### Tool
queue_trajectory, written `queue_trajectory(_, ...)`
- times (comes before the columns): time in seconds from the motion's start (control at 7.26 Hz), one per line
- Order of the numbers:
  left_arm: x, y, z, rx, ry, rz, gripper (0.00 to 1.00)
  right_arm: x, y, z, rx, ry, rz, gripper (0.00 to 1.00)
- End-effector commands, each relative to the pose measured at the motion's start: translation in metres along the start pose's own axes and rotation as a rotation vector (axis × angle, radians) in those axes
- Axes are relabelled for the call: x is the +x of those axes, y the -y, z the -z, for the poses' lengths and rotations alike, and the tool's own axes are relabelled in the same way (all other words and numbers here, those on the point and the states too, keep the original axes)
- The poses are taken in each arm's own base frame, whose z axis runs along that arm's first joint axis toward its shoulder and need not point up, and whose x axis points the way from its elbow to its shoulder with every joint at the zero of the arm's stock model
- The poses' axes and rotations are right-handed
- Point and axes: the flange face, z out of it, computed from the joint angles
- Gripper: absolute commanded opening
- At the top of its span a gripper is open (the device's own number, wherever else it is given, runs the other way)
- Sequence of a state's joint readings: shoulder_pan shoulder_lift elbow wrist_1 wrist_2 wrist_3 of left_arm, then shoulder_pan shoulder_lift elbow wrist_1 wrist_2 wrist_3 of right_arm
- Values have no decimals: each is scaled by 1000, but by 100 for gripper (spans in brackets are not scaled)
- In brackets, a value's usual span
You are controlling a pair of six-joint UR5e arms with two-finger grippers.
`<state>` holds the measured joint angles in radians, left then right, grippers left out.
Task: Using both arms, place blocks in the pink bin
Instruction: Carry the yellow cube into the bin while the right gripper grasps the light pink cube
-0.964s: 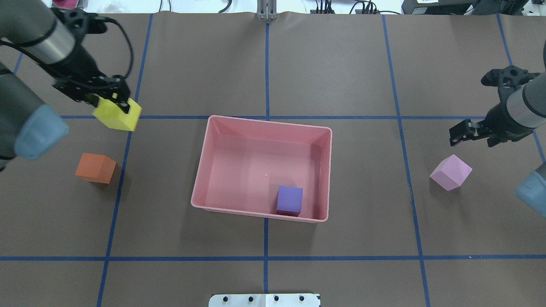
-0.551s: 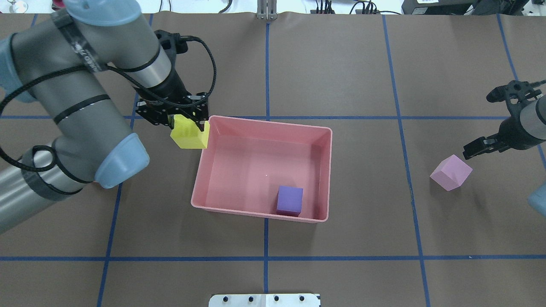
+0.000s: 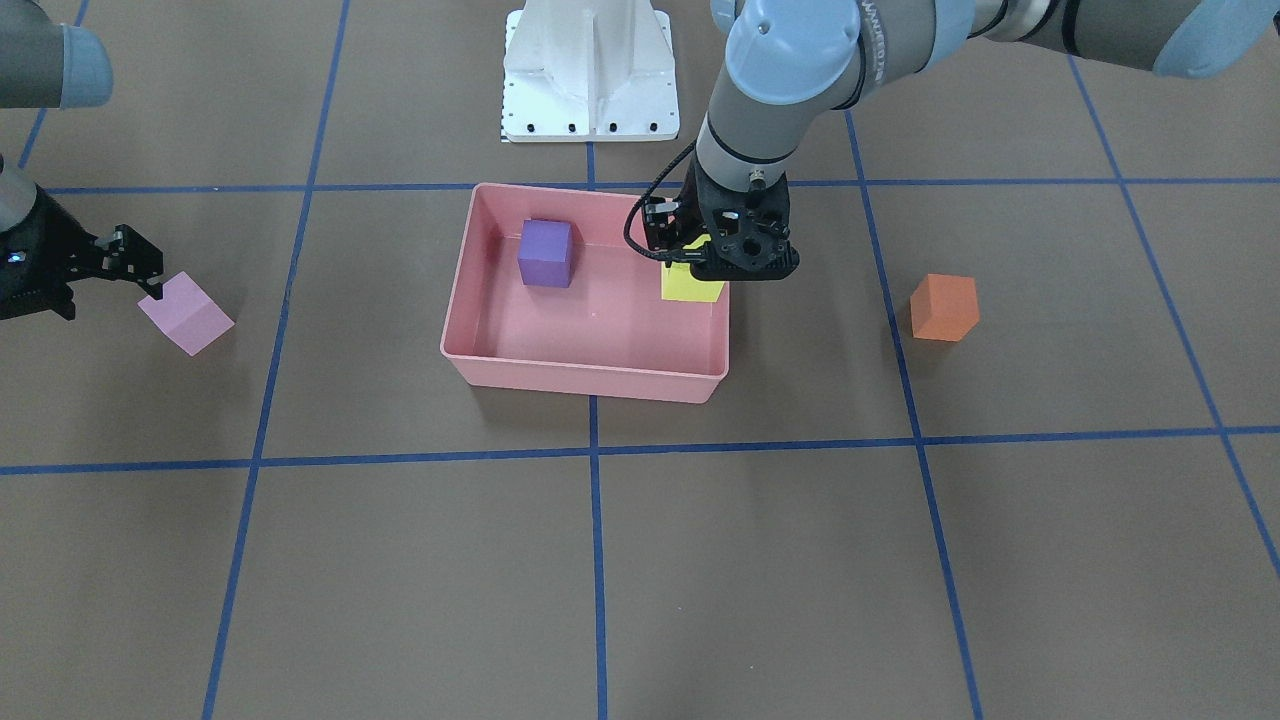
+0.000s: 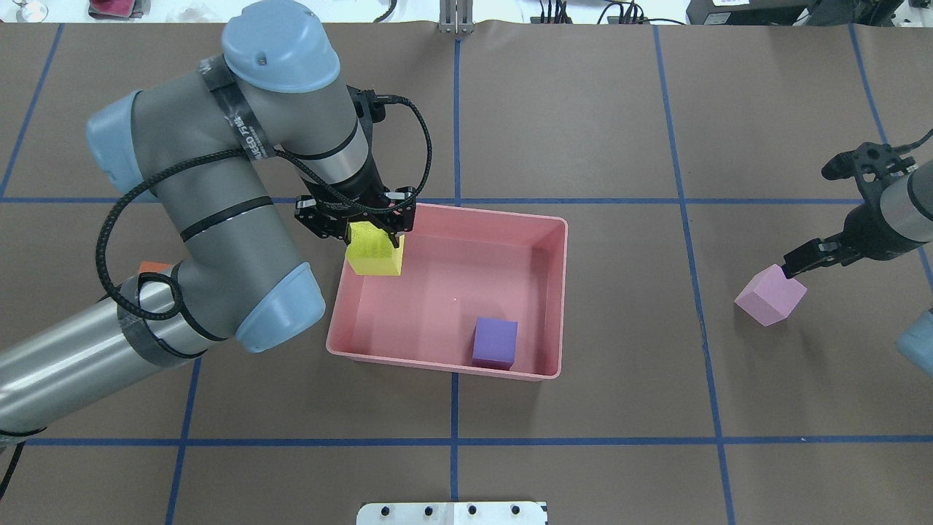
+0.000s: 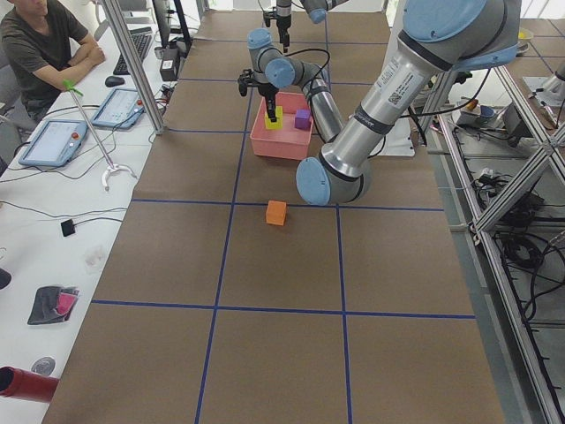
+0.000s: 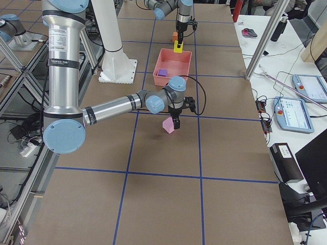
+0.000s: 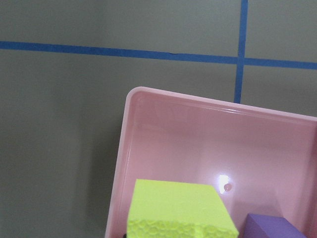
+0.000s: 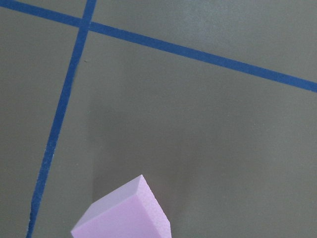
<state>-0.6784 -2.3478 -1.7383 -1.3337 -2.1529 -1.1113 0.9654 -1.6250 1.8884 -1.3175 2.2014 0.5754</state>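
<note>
So far only the small matte purple cube (image 4: 495,341) lies in the shallow salmon-pink plastic bin (image 4: 557,292). The left pincer (image 4: 373,237), clamped on the matte yellow cube (image 4: 375,251), hangs over the bin's corner. The matte orange cube (image 3: 943,307) waits well apart from it. The matte light-pink cube (image 4: 770,295) sits just below the right pincer (image 4: 799,260); I cannot tell whether that one is apart or together.

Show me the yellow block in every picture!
Front-facing: yellow block over the pink bin's right side.
Overhead: block over its upper-left corner.
Exterior left: block top centre, over bin.
Exterior right: block top centre, bin's far end.
Left wrist: block bottom centre.
Right wrist: not in it.
Landmark: the pink bin.
</note>
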Motion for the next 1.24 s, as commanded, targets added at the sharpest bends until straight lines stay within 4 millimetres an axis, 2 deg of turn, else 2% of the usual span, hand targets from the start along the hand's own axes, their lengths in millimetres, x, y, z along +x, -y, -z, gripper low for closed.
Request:
queue_trajectory(0.0, 15, -12, -20, -13, 20, -17, 0, -34, -1, -16, 2, 54, 70, 99)
queue_trajectory(0.14, 16, -18, -28, -25, 26, -23, 0, -57, -7, -31, -2, 74, 133, 99)
queue_trajectory(0.28, 17, -20, -32, -31, 31, -23, 0, -72, -13, -41, 3, 55, 206, 99)
queue_trajectory(0.41, 17, -21, -41, -41, 41, -20, 0, -48, -4, -23, 33, 36, 435, 99)
queue_trajectory(0.69, 23, -36, -63, -57, 67, -30, 0, -38, -1, -21, 33, 16, 508, 99)
queue_trajectory(0.96, 27, -39, -70, -65, 65, -27, 0, -30, -9, -33, 15, -31, 582, 98)
queue_trajectory(1.1, 27, -40, -71, -67, 67, -25, 0, -36, -16, -43, -2, -35, 603, 98)
